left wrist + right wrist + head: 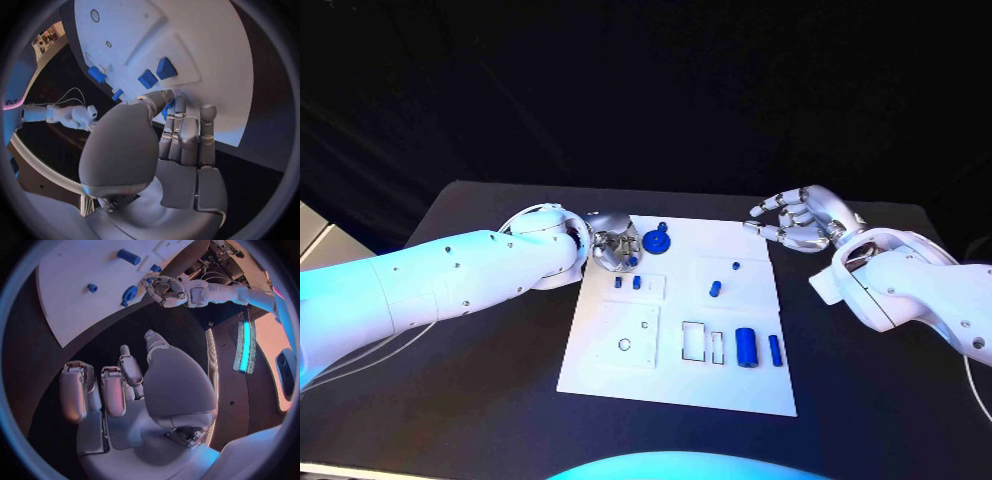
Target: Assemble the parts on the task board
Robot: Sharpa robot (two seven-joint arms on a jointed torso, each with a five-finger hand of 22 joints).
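Two hands in frame. Left hand [612,246] sits at the far left corner of the task board [733,385], fingers curled down among the blue parts [627,283]; whether it grips one cannot be told. Right hand [793,221] hangs loose, holding nothing, off the board's far right corner above the worktop [473,410]. Risk: closing blind could knock the flat blue piece [656,241] or neighbouring parts out of place.
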